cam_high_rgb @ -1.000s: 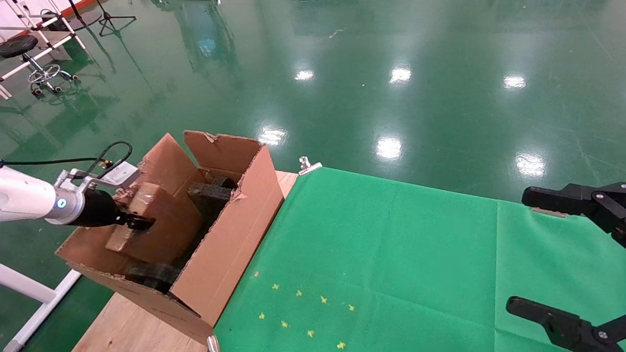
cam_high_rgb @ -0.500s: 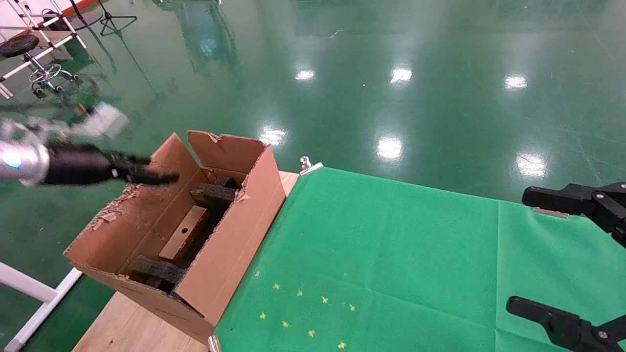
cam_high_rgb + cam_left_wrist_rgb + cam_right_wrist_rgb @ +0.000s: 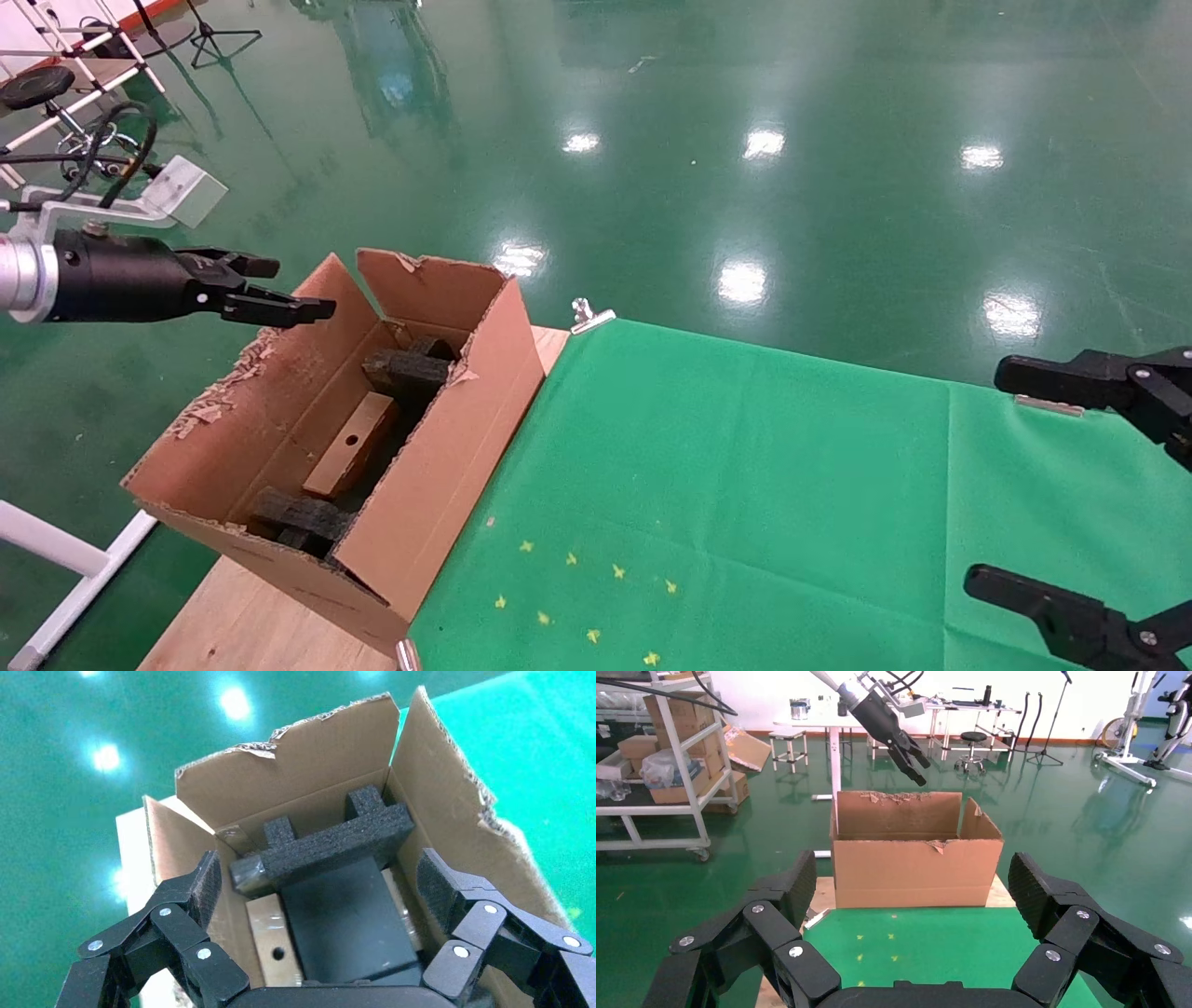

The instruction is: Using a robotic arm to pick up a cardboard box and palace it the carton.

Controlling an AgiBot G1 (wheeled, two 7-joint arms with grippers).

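The left tool [image 3: 279,291] hangs spread and empty above the carton [image 3: 438,447] at the worktop's [image 3: 233,624] left edge; the cardboard box [image 3: 351,456] lies inside. The right tool [image 3: 1034,485] rests spread at the right edge.

The left gripper [image 3: 320,917] is above the carton [image 3: 450,790] with its two black fingers [image 3: 200,896] spread wide and nothing between them. The carton's flaps stand upright, and their top edges are torn and ragged. Inside it, a black foam block [image 3: 330,843] with two raised lugs lies across the far end. Nearer than that, a dark flat panel [image 3: 344,924] covers part of the carton floor. The cardboard box [image 3: 270,941] stands on its narrow edge beside this panel, its round hole showing. The green floor [image 3: 63,755] surrounds the carton.
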